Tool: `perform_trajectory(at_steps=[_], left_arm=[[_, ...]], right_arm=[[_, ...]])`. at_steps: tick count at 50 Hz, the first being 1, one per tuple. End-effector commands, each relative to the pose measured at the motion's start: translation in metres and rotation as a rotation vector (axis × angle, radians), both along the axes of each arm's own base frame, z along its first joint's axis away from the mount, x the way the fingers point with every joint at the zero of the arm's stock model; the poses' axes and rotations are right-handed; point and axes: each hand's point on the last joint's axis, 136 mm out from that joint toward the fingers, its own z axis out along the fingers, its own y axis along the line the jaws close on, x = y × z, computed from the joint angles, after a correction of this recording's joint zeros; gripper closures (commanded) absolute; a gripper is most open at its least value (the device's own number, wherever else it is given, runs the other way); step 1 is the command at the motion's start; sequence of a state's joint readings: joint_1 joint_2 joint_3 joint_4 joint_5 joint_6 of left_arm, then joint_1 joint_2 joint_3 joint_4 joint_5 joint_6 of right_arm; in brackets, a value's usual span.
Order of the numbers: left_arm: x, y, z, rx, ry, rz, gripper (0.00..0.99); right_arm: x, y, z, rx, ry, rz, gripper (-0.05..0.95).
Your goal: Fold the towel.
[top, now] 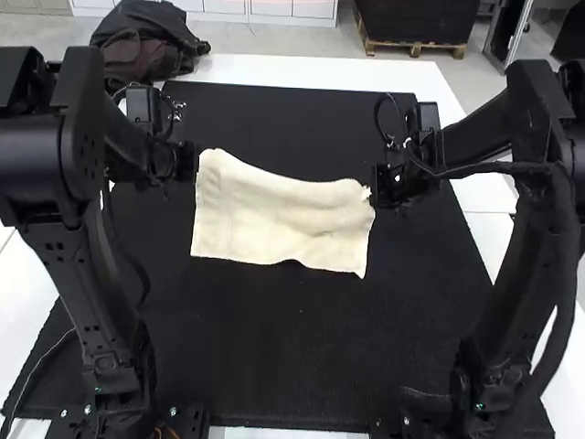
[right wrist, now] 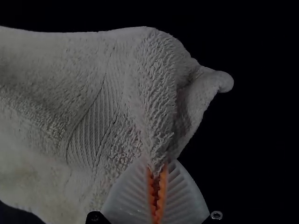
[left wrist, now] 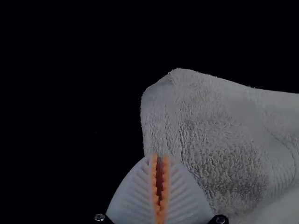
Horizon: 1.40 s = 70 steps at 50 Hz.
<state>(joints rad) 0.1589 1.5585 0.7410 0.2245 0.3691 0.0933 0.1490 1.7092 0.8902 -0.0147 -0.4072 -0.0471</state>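
A cream towel [top: 279, 215] lies across the black mat, wider than deep, its far edge sagging between the two sides and a few soft creases near its right part. My left gripper [top: 194, 165] is at its far left corner; in the left wrist view the left gripper [left wrist: 160, 157] is shut on the edge of the towel [left wrist: 219, 140] close to that corner. At the far right corner is my right gripper [top: 375, 187]. The right wrist view has the right gripper [right wrist: 157, 169] shut on a gathered pinch of the towel [right wrist: 154, 93], with a small flap sticking out beside it.
The black mat [top: 274, 347] extends around the towel on the white table [top: 320, 71]. A dark bag or jacket [top: 146, 46] lies at the far left edge. Both arms stand at the sides, with cables hanging near them.
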Motion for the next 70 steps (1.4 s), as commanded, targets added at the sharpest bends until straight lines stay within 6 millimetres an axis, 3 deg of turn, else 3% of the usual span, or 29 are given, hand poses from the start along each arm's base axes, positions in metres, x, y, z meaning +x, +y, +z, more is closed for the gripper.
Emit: perform_trajectory(at_steps=[1,31,54,70], left_arm=[[-0.002,0.004,0.013,0.017,-0.038,-0.002,0.975],[-0.031,-0.001,-0.007,0.037,0.046,-0.036,0.975],[-0.056,0.024,-0.027,0.086,0.092,-0.006,0.975],[-0.071,0.022,-0.043,0.086,0.120,-0.007,0.975]], right_arm=[[-0.004,-0.003,0.010,-0.001,-0.025,0.024,0.92],[-0.025,-0.006,0.013,-0.005,-0.001,0.028,0.92],[-0.044,-0.008,-0.005,-0.022,0.054,0.045,0.92],[-0.063,-0.009,-0.026,-0.028,0.089,0.052,0.92]])
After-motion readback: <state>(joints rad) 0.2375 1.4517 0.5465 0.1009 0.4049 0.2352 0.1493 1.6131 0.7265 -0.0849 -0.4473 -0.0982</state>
